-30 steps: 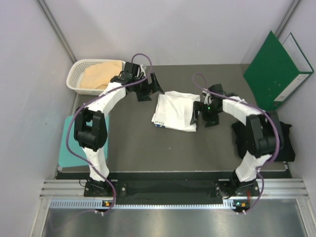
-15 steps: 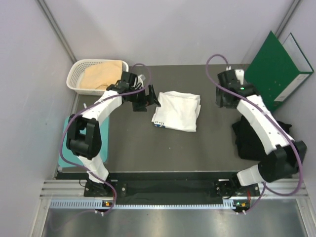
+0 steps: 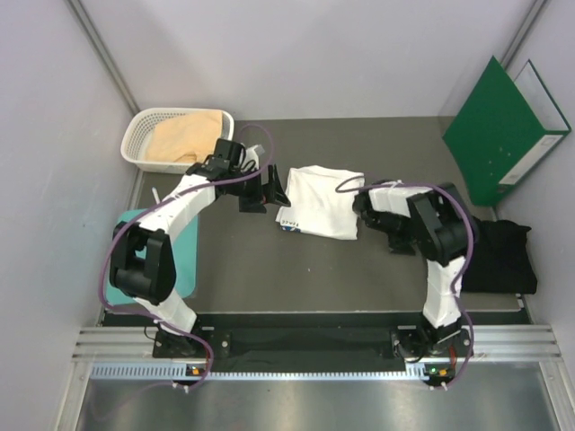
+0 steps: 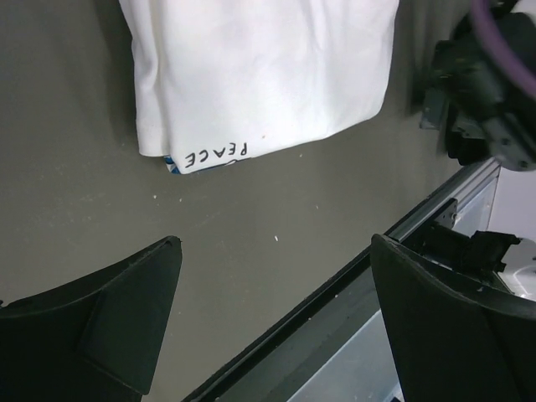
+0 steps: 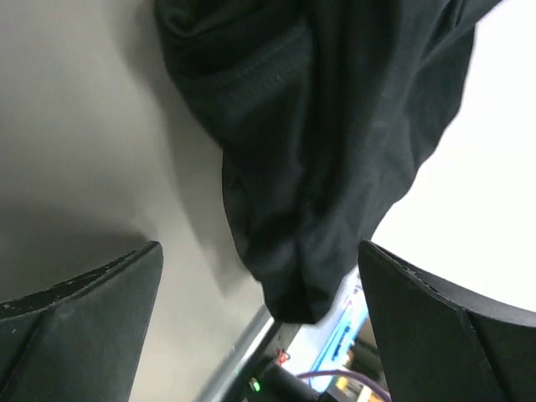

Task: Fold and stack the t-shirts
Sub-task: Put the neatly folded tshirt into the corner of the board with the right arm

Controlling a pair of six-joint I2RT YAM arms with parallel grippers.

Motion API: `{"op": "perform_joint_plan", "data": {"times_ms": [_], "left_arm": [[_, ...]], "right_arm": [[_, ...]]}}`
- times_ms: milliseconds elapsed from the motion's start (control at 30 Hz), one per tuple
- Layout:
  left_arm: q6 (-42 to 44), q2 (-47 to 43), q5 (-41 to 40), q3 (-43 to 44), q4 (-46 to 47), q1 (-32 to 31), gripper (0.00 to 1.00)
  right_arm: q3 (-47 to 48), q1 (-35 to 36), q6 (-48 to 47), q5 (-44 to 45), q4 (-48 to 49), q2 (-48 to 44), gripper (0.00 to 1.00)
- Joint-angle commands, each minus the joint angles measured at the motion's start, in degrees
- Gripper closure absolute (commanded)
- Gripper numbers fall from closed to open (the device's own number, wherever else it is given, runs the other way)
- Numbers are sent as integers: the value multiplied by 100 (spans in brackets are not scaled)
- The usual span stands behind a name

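- At the far left, the tan-peach t-shirt (image 3: 184,139) lies bunched in the white basket (image 3: 135,148), not yet folded. It is best left there until there is room for it in the middle.
- Just below that, the teal board (image 3: 126,229) lies flat at the left side of the table (image 3: 269,269), partly under the left arm. It plays no part in this step.
- Left of centre, the left gripper (image 4: 275,241) hovers just beside the white t-shirt's left edge. Its jaws are spread wide with nothing between them.
- At the centre, the white t-shirt (image 3: 323,202) lies folded into a compact rectangle, with lettering showing at one corner. It looks finished and should serve as the base of the stack, so neither arm should brush or drag it.
- Right of it, the right gripper (image 5: 258,246) has its jaws wide and empty. Its wrist view shows it over dark cloth.
- Near the right edge, the black t-shirt (image 3: 499,256) lies rumpled and looks like the next one to fetch.
  - Pinch a single layer at a shoulder or hem, not the thick bunched fold.
  - Lift it clear of the table, then carry it to bare table in front of the white one.
  - The left gripper can then take the opposite shoulder to spread it flat.
- At the far right, the green binder (image 3: 499,126) leans against the wall. The right arm should be kept off it while reaching.
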Motion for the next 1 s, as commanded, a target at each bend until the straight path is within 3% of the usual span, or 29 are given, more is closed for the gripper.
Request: {"op": "perform_joint_plan", "data": {"times_ms": [0, 300, 400, 500, 533, 733, 967], "left_arm": [[78, -285, 225, -162, 275, -15, 1], [69, -364, 242, -214, 320, -6, 1], [52, -373, 242, -249, 328, -15, 1], [-53, -399, 251, -328, 442, -15, 1], [-89, -408, 269, -355, 486, -15, 1], [-142, -426, 207, -399, 487, -15, 1], [-71, -382, -135, -390, 303, -6, 1]], "right_arm": [[92, -38, 1102, 806, -785, 759, 1], [514, -793, 1163, 999, -916, 1183, 4], [497, -1145, 1006, 1052, -794, 1026, 13], [400, -1436, 463, 947, -426, 806, 53], [339, -1497, 337, 903, -163, 745, 99], [145, -1331, -525, 358, 586, 208, 100], [637, -6, -516, -292, 358, 383, 100]]}}
